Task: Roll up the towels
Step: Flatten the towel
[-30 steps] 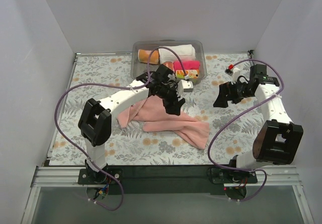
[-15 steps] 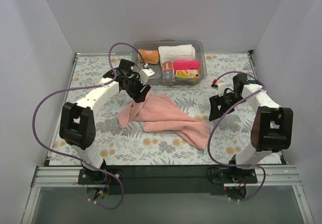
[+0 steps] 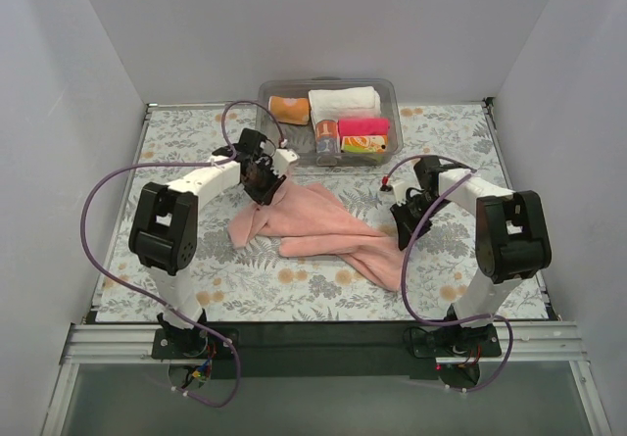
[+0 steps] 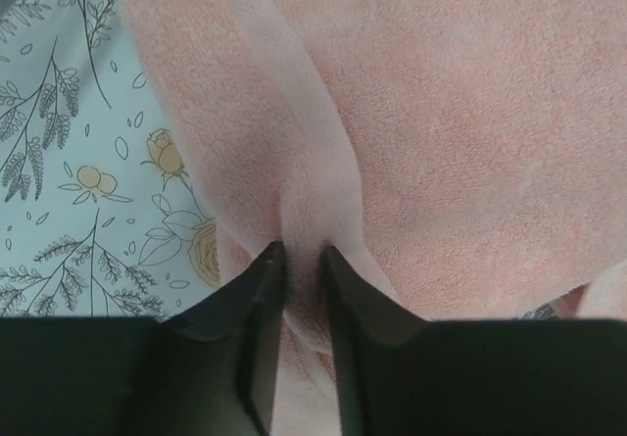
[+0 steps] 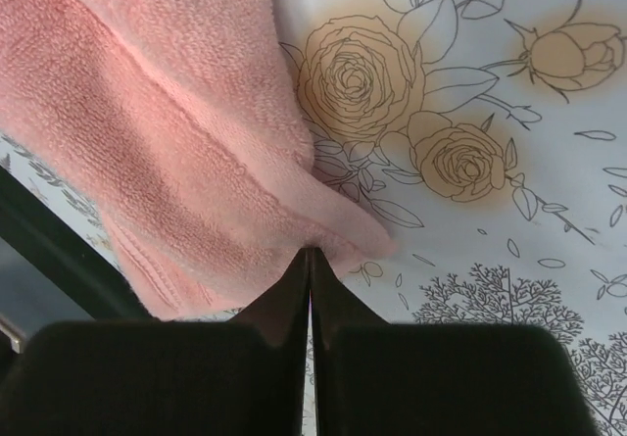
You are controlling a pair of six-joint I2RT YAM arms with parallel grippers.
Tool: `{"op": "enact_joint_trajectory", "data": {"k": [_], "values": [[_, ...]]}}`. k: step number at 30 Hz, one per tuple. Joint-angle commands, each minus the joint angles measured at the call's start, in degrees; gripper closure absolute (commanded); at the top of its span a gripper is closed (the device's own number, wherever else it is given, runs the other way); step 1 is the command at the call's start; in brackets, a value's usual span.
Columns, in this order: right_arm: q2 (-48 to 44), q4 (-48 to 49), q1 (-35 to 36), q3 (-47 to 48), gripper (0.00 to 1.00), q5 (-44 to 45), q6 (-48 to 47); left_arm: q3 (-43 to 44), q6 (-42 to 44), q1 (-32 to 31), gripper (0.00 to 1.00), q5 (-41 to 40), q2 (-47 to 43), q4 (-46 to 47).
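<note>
Crumpled at the centre of the floral-printed table cover [image 3: 196, 250]: a large salmon-pink terry towel [image 3: 328, 230], looped pile with a flat woven hem. Probably soft, limp and light, grippy rather than slick (bound to sag, not keep a shape). Best taken by hems and corners. At its 10 o'clock corner, left gripper [image 4: 302, 255] pinched narrow on a raised fold. At 3 o'clock, right gripper [image 5: 309, 252] drawn together tip to tip at the towel's corner. Hem caught or not, cannot tell.

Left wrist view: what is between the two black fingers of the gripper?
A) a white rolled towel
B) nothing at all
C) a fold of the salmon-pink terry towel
C: the left gripper pinches a raised fold of the salmon-pink terry towel between its jaws.
</note>
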Motion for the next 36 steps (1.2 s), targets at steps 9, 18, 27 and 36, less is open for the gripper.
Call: {"op": "enact_joint_trajectory", "data": {"k": [9,18,27,36], "values": [[-4.63,-0.13,-5.86,6.91,0.99,6.22,-1.91,0.32,1.83,12.71,1.0,4.82,-12.69,-4.78],[-1.38,-3.04,0.28,11.14,0.32,-5.99,3.08,-7.76,3.16,14.12,1.0,9.22,-16.3,-7.34],[5.82,7.51,8.98,13.07,0.34,-0.89,11.79,-7.07,1.75,14.12,1.0,9.66,-15.34,-6.55],[12.24,8.83,13.56,13.95,0.62,-0.54,12.06,-4.79,0.78,14.91,1.0,9.66,-13.49,-6.37]]}}
